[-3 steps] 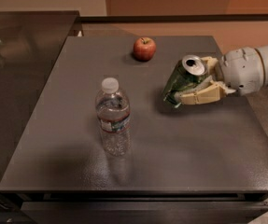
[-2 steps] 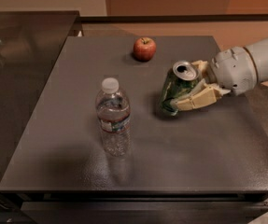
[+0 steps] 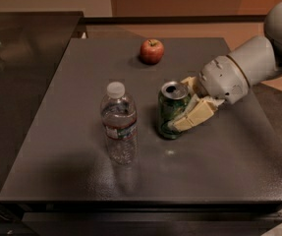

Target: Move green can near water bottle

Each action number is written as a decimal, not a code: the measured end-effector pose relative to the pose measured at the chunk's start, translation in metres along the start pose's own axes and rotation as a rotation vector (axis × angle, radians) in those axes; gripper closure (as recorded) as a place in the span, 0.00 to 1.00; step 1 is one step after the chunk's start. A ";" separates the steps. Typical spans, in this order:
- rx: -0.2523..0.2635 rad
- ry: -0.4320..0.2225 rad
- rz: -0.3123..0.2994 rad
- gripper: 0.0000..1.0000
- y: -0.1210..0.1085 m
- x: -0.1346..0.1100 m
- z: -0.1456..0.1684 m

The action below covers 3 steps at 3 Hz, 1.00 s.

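Observation:
The green can (image 3: 171, 107) stands upright on the dark grey table (image 3: 57, 161), a short way right of the water bottle (image 3: 119, 126). The bottle is clear with a white cap and stands upright left of centre. My gripper (image 3: 188, 106) reaches in from the right, and its cream fingers (image 3: 195, 115) are shut around the can's right side. The arm's grey wrist lies behind the can at the right.
A red apple (image 3: 152, 51) sits near the table's far edge, behind the can. A darker glossy counter (image 3: 17, 58) adjoins the table on the left. The table's front edge runs along the bottom of the view.
My gripper has carried the green can left and toward the front, from tilted near the right side to upright close beside the water bottle. The bottle and apple have not moved.

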State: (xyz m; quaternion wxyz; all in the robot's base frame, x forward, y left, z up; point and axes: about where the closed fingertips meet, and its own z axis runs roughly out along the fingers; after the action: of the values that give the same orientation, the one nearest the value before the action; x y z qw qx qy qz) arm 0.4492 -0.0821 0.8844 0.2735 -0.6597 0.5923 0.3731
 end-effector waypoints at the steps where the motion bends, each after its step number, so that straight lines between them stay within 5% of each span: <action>1: -0.030 0.029 -0.034 0.82 0.007 -0.008 0.015; 3: -0.046 -0.001 -0.116 0.35 0.013 -0.025 0.037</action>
State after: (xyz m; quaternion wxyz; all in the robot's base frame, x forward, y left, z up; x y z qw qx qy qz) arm 0.4297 -0.0398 0.8842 0.2798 -0.6989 0.5441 0.3703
